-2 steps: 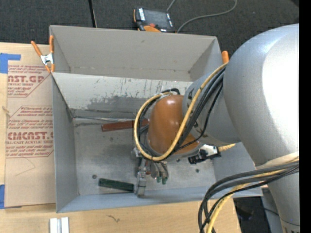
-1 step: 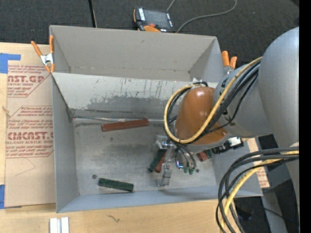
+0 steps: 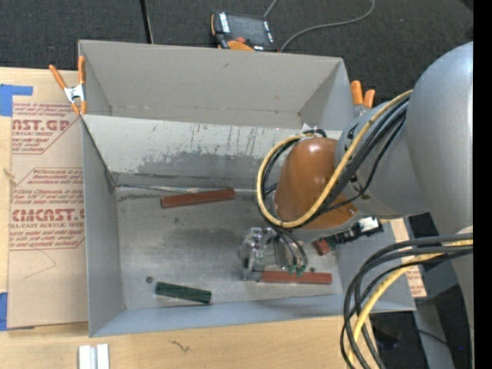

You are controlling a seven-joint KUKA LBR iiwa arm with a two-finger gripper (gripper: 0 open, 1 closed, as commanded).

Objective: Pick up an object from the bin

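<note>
Your gripper (image 3: 257, 261) sits low beside the red-brown bar (image 3: 296, 278) at the right of the bin (image 3: 104, 229); whether it grasps cannot be told, and the lift appears outstanding.

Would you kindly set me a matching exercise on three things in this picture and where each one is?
Things:
1. green bar
2. free red bar
3. gripper

Places:
A. over a second red bar, lower right of the bin
B. lower left of the bin
C. at the foot of the bin's far wall

Pairs: 1-B, 2-C, 3-A.
</note>
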